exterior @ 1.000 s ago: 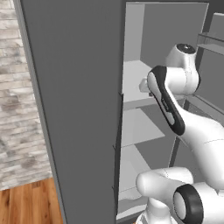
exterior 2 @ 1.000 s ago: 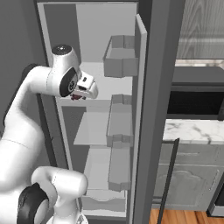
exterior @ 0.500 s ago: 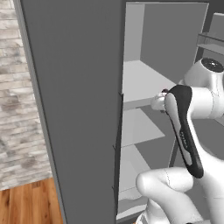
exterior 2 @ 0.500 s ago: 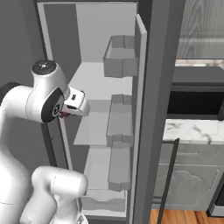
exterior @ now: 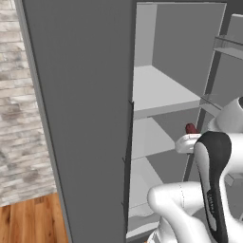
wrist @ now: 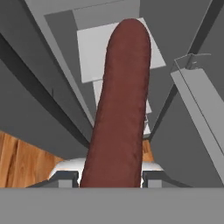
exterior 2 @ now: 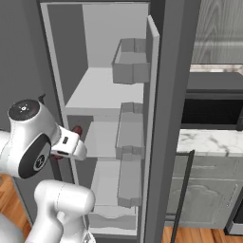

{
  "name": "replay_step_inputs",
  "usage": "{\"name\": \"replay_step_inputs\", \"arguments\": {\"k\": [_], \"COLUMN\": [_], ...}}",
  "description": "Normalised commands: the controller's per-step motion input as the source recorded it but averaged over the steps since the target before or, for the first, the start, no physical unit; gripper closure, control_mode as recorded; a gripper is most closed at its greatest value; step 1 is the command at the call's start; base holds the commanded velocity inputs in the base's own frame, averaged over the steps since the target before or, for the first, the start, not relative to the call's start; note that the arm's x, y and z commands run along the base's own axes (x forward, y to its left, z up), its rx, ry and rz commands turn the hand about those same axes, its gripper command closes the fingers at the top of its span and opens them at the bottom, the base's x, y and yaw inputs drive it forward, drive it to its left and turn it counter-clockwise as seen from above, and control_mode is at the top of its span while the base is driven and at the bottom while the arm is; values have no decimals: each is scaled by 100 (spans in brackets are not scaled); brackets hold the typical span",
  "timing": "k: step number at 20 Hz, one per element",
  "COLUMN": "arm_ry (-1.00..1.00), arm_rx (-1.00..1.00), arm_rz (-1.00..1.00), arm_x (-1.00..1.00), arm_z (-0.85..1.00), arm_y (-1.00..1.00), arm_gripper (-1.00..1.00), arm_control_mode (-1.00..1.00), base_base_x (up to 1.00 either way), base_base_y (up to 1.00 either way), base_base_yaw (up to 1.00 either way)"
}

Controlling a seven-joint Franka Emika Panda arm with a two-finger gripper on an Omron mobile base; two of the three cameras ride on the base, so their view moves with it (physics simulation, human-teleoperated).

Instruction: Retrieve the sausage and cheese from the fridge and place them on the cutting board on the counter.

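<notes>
Brick wall (exterior: 21, 118) and wooden floor (exterior: 28, 220) at far left of the left base view, then the dark grey closed left door (exterior: 80, 118) of the fridge (exterior: 185, 42), its broad front in view. Right of the door, light grey shelves (exterior: 159, 92) inside. Further right, low in front of the shelves, the white arm with a dark band, and just above the hand a small dark red tip of the sausage (exterior: 191, 128).

In the right base view, white arm at the left, in front of the fridge opening. Hand pointing right toward the shelves, with the red-brown end of the sausage (exterior 2: 77, 130) beside the hand's top edge. Middle: shelves, then the right door (exterior 2: 163, 118) open with grey bins (exterior 2: 130, 61) on its inner side. Far right: the counter (exterior 2: 211, 141) of white marble over grey drawer fronts, well apart from the sausage.

In the hand view, the gripper (wrist: 111, 177) closed on the sausage (wrist: 120, 105): two fingertips (wrist: 65, 177) pressing the lower end from both sides. Sausage long in the picture, running up the middle, clear of every shelf. Behind: wooden floor at lower left, grey fridge interior in the centre, door bin edge at right.
</notes>
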Motion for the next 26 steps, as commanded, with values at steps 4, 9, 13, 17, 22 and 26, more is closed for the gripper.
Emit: {"name": "replay_step_inputs", "arguments": {"k": [4, 9, 13, 17, 22, 26], "arm_ry": [0, 1, 0, 0, 0, 0], "arm_rx": [-2, -1, 0, 0, 0, 0], "arm_rz": [0, 0, 0, 0, 0, 0], "arm_x": [-55, -4, 0, 0, 0, 0], "arm_z": [-28, 0, 0, 0, 0, 0], "arm_y": [0, 0, 0, 0, 0, 0], "arm_gripper": [100, 100, 100, 100, 100, 100], "arm_control_mode": [-100, -100, -100, -100, -100, 100], "base_base_x": [0, 0, 0, 0, 0, 0], "base_base_y": [0, 0, 0, 0, 0, 0], "base_base_yaw": [0, 0, 0, 0, 0, 0]}}
